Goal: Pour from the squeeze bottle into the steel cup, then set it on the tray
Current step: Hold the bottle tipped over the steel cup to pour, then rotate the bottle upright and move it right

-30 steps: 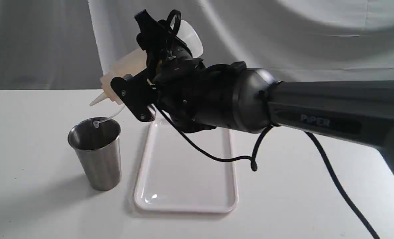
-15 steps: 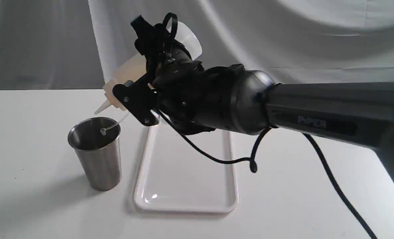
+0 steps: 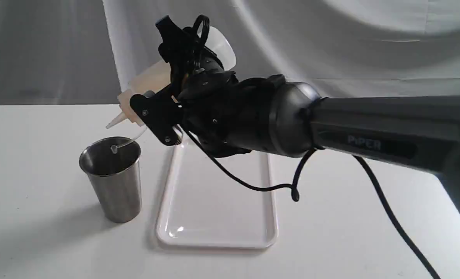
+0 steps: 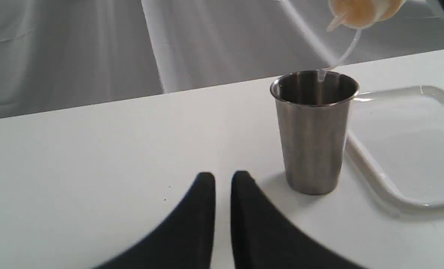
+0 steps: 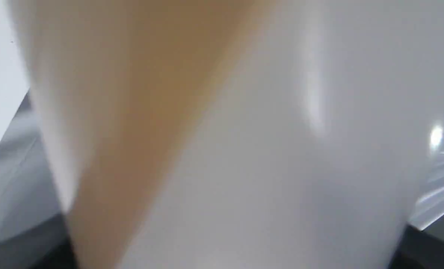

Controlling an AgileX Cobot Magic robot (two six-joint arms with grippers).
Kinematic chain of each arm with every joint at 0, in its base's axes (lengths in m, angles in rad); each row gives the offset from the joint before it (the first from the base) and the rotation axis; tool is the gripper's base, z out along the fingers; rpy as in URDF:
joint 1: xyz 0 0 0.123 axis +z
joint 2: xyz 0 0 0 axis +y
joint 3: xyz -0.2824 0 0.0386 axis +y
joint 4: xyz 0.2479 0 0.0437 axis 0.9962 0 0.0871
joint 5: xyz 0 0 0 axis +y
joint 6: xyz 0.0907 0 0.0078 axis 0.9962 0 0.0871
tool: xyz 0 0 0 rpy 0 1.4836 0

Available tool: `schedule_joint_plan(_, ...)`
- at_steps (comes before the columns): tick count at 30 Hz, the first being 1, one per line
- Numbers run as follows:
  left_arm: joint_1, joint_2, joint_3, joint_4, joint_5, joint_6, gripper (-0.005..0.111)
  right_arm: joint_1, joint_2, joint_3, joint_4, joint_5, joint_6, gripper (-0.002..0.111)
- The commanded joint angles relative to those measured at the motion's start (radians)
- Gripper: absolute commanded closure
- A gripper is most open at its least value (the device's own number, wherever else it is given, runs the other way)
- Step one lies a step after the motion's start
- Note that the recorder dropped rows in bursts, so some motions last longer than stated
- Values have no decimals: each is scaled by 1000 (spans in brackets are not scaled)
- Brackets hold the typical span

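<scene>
My right gripper (image 3: 164, 73) is shut on the squeeze bottle (image 3: 148, 79), holding it tilted with the nozzle (image 3: 112, 123) pointing down and left, just above the steel cup (image 3: 115, 182). The tethered cap (image 3: 114, 148) dangles over the cup's mouth. Orange-yellow liquid shows in the bottle (image 5: 222, 149), which fills the right wrist view. The cup (image 4: 313, 142) stands upright on the table, left of the white tray (image 3: 222, 201). In the left wrist view the bottle (image 4: 360, 11) hangs above the cup. My left gripper (image 4: 222, 179) hovers well above the table, with the cup ahead, shut and holding nothing.
The tray's rim (image 4: 394, 198) lies close beside the cup's base. A black cable (image 3: 253, 186) hangs from the right arm above the tray. A grey-white cloth backdrop (image 3: 330, 46) closes off the far side of the white table (image 3: 40, 240).
The bottle swayed slightly: its nozzle went a little right and down, then came back left. The dangling cap swung with it over the cup. Cup and tray stayed put.
</scene>
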Motion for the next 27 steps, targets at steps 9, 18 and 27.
schedule_joint_plan(9,-6,-5,4,4,-8,-3,98,1,-10,-12,-16,7,19,108)
schedule_joint_plan(18,-6,-5,4,4,-8,-3,98,1,-10,-14,-16,99,408,108)
schedule_joint_plan(27,-6,-5,4,4,-8,-3,98,-6,-60,-14,6,112,774,108)
